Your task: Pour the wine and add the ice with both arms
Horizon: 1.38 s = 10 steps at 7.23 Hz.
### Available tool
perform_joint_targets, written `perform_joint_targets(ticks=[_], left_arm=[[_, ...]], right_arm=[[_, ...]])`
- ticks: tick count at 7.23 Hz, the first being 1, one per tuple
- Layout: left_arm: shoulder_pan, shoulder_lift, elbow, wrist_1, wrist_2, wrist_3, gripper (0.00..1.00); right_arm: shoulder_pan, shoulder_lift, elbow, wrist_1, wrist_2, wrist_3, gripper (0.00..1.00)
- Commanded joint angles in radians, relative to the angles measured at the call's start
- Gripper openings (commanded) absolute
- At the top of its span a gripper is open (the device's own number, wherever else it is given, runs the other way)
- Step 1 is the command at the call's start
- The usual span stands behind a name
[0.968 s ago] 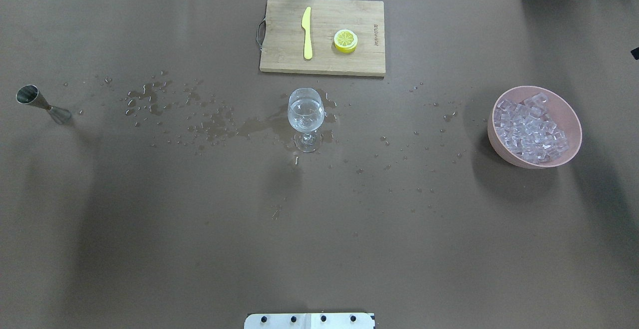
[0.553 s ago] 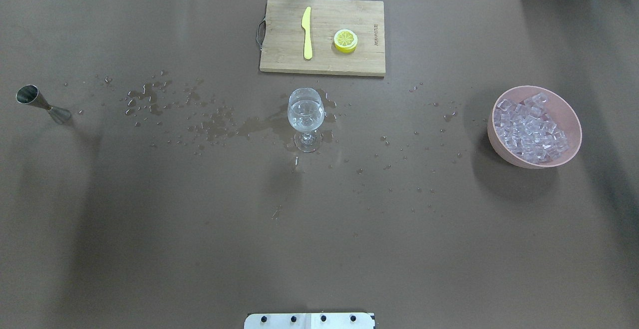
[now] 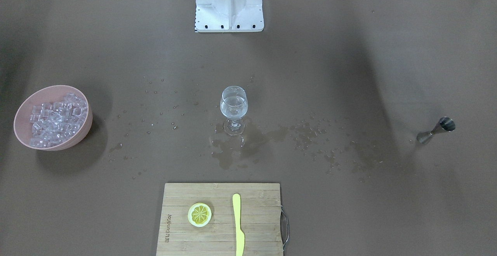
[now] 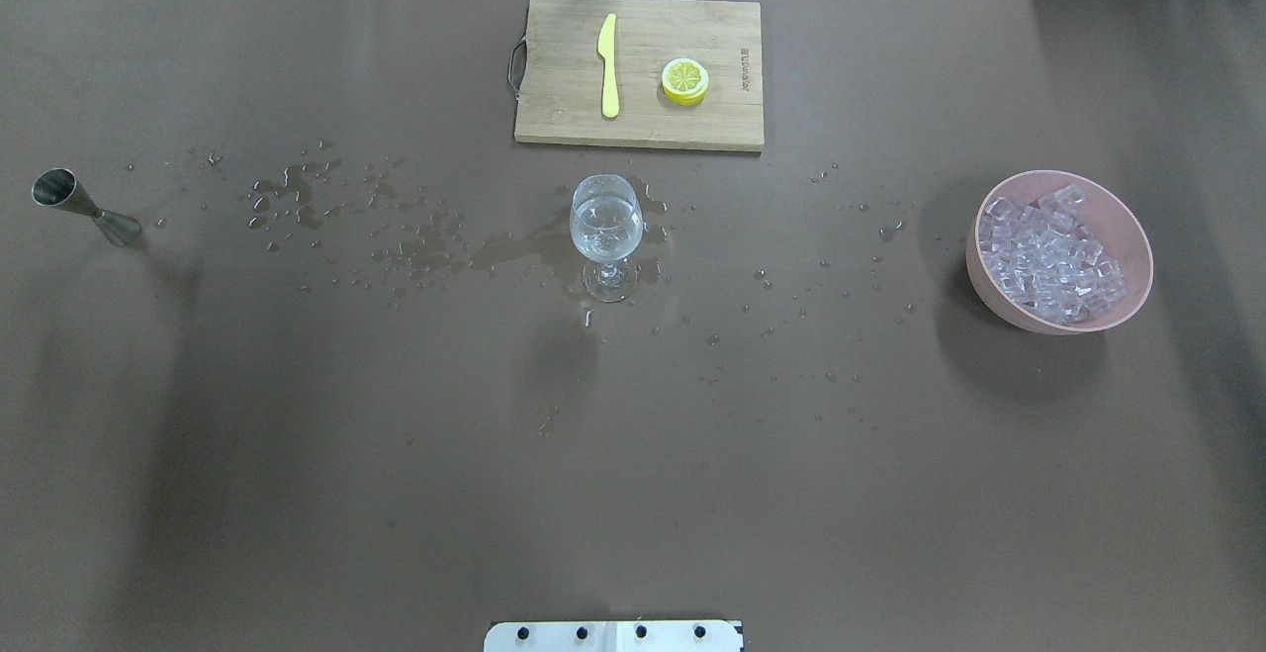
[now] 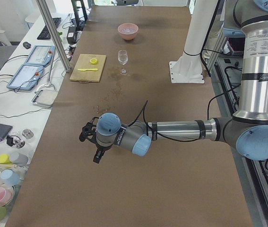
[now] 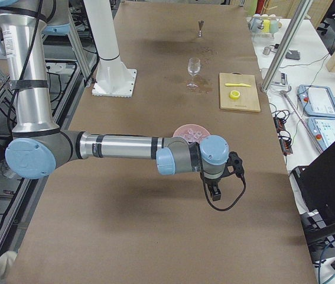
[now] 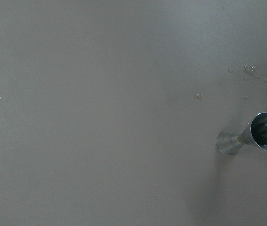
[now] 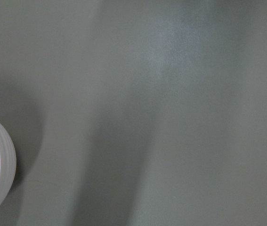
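Left claw near the jigger, right claw beside the bowl of ice — both are open — steer both wide of the glass.

The glass stands alone on the surface, well apart from bowl and jigger. The board lies just behind.

We see a matte brown bench, darkened by wet blotches. The bowl is dusty pink, its ice clear and glassy. The wine in the transparent glass is colourless. The board shows pale wood-grain stripes. The knife and lemon slice are yellow, and the jigger is silvery. The left arm and right arm are silver-grey with light-blue caps.
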Motion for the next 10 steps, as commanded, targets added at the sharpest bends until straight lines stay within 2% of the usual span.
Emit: perform_joint_targets(ticks=[1,3,5,6,7,9,10], left_arm=[[0.001,0.015,-0.006,-0.007,-0.004,-0.199,0.98],[0.001,0.047,-0.014,-0.024,-0.001,-0.199,0.98],[0.001,0.131,-0.081,-0.041,-0.022,-0.199,0.98],[0.002,0.151,-0.059,-0.167,-0.075,-0.208,0.98],[0.004,0.188,-0.056,-0.329,-0.088,-0.216,0.99],[0.037,0.173,-0.042,-0.514,-0.042,-0.216,0.99],[0.056,0.171,-0.042,-0.577,-0.051,-0.283,0.99]], right_arm=[[-0.028,0.023,0.001,-0.061,-0.027,-0.001,1.00],[-0.051,0.023,-0.001,-0.093,-0.027,-0.003,1.00],[-0.045,0.015,0.001,-0.095,-0.024,-0.003,1.00],[-0.045,0.009,0.002,-0.094,-0.022,-0.001,1.00],[-0.045,-0.003,0.002,-0.087,-0.019,-0.001,1.00],[-0.046,-0.001,-0.004,-0.086,-0.016,0.000,1.00],[-0.046,-0.001,-0.008,-0.084,-0.018,0.002,1.00]])
